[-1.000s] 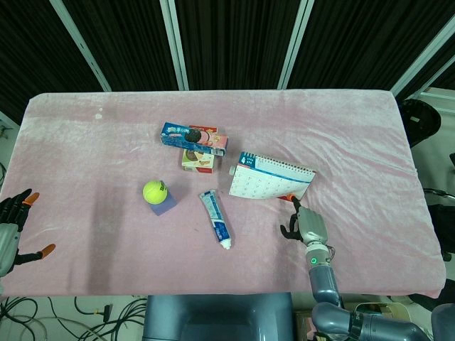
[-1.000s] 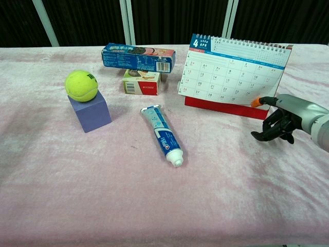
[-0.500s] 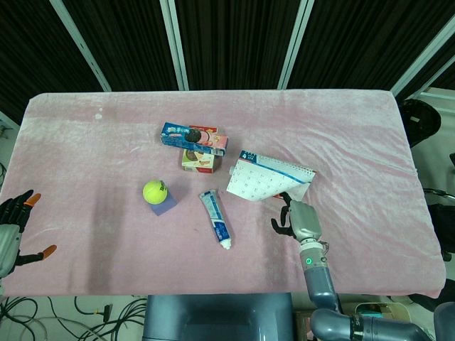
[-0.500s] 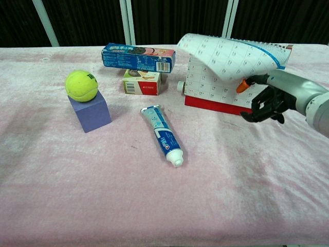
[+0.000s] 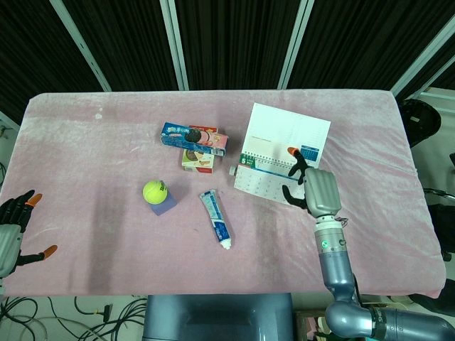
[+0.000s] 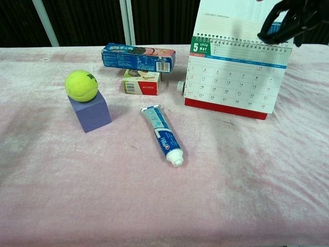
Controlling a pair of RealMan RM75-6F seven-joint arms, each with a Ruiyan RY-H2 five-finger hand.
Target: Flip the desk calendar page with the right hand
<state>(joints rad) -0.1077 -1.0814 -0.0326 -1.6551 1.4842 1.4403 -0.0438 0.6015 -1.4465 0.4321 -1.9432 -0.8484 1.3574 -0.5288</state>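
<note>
The desk calendar point(image 5: 269, 179) point(image 6: 229, 85) stands right of the table's middle, showing a May sheet. Its flipped page point(image 5: 288, 133) point(image 6: 226, 23) is raised upright above the spiral binding. My right hand point(image 5: 313, 190) point(image 6: 289, 20) is up at the page's right top part. One orange-tipped finger point(image 5: 291, 150) touches the lifted sheet and the dark fingers curve in front of it; no pinch shows. My left hand point(image 5: 14, 231) hangs at the table's left front edge, fingers spread, holding nothing.
A toothpaste tube point(image 5: 217, 219) point(image 6: 163, 135) lies left of the calendar. A tennis ball point(image 5: 154, 190) point(image 6: 81, 85) sits on a purple block point(image 6: 91, 112). Two snack boxes point(image 5: 193, 141) point(image 6: 138, 57) are stacked behind them. Pink cloth covers the table point(image 5: 106, 142).
My right hand rose and moved toward the back, carrying the April page up and over the spiral. The May sheet now shows. The left hand stayed put.
</note>
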